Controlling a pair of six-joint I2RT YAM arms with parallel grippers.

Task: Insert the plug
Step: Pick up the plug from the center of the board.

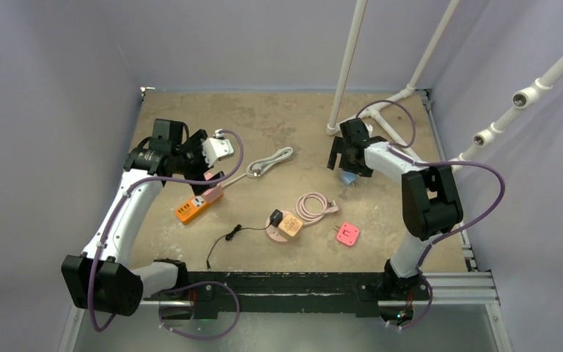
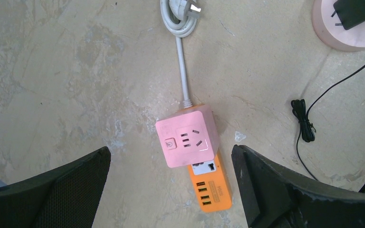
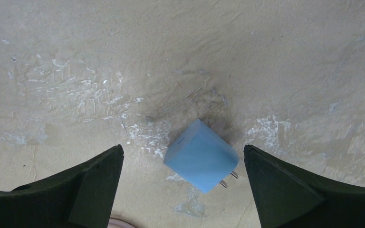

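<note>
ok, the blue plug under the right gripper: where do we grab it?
Probably the blue plug body, across two flat side faces, from above with the open right gripper. Its prongs stick out one end, so leave that free. It lies diagonal to the fingers; turn the wrist first.

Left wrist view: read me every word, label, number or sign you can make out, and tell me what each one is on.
Power symbol, a circle with a short stroke, no words: on the button of the pink socket cube.
Small dark print on the top face of the orange power strip: too small and blurred to read.
No other text, brand or number can be read in this view.
</note>
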